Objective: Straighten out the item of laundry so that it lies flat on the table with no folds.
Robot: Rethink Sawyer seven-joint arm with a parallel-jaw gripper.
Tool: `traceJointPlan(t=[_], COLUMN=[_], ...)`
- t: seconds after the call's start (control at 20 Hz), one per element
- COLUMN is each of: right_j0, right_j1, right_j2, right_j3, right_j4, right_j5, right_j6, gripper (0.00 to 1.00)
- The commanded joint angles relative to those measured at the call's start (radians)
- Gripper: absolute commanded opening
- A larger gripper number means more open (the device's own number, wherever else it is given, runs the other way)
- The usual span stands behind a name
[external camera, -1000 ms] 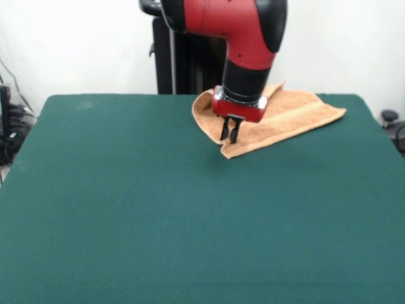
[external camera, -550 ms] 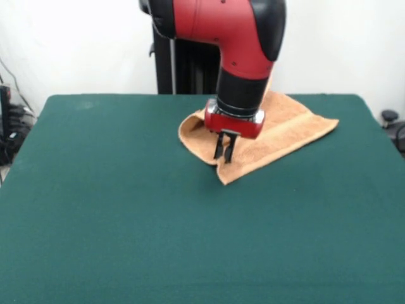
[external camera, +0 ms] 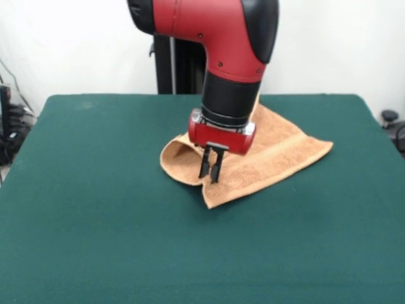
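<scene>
One towel [external camera: 278, 152] lies on one green table [external camera: 95, 221]. One red and black robot arm [external camera: 228, 57] reaches down over it, carrying one gripper [external camera: 210, 166] with two dark fingers [external camera: 204, 164]. Nothing else countable sits on the table.

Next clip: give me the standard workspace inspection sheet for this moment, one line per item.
Surface: dark green table, bare apart from the towel.
Job's things: orange-tan hand towel toward the far side, not flat; its left part is folded over in a rounded loop and a corner points toward the camera.
Clutter: nothing seen on the table.
Grippers: the hand points down at the towel's folded edge, fingers close together; whether they pinch the cloth cannot be told.
Cables: dark cables off the table's left edge.
Surroundings: white wall behind, black pedestal column, a dark object at the right edge.
</scene>
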State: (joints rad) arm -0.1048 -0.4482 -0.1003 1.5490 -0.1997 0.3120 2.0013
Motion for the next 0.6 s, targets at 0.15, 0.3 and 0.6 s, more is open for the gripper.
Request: traceJointPlan(t=[0.15, 0.3, 0.6], right_j0=[0.009, 0.012, 0.015], right_j1=[0.034, 0.049, 0.064], right_j2=[0.103, 0.101, 0.094], right_j3=[-0.141, -0.144, -0.153], right_j4=[0.021, 0.015, 0.009], right_j5=[0.086, 0.066, 0.048], right_j6=[0.035, 0.046, 0.056], gripper=[0.0, 0.0, 0.0])
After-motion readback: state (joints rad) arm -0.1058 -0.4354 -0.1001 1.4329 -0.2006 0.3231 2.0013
